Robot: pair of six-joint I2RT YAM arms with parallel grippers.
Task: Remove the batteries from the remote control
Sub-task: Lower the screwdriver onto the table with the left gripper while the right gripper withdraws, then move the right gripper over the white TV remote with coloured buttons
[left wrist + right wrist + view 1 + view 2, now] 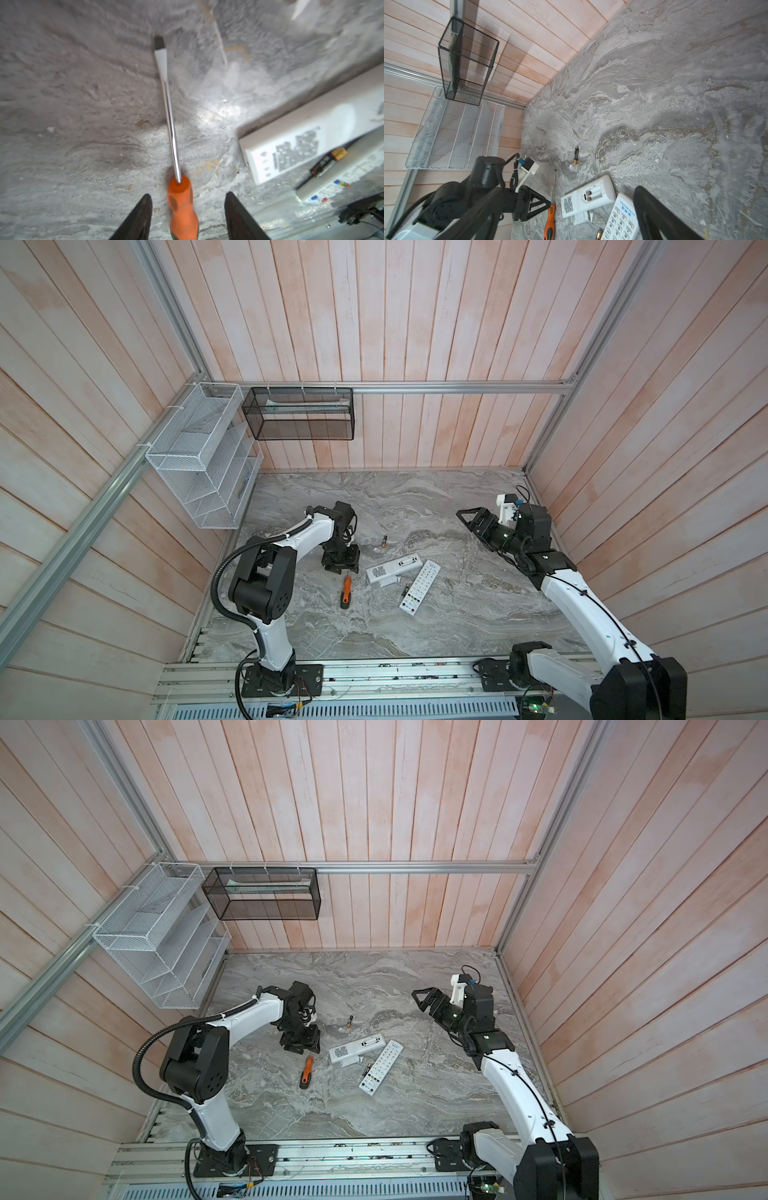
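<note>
Robot test cell — plank-clad walls (415, 323), aluminium frame rail (457, 386), marble-look tabletop (415, 506), black mesh basket (299, 432)

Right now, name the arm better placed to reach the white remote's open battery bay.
Probably right: the right gripper hangs open and empty, and the white remote turns its bay end toward it; the left gripper straddles the screwdriver.

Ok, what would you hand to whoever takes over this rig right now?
Left end effector: open, straddling the orange-handled screwdriver lying on the table, not gripping.
Right end effector: open, empty, raised aside.
Face-down remote: cover off beside it, bay exposed.
One battery lies loose beyond it; a second battery lies between it and the face-up remote.
To do: check the bay for remaining batteries; cannot tell from here.
</note>
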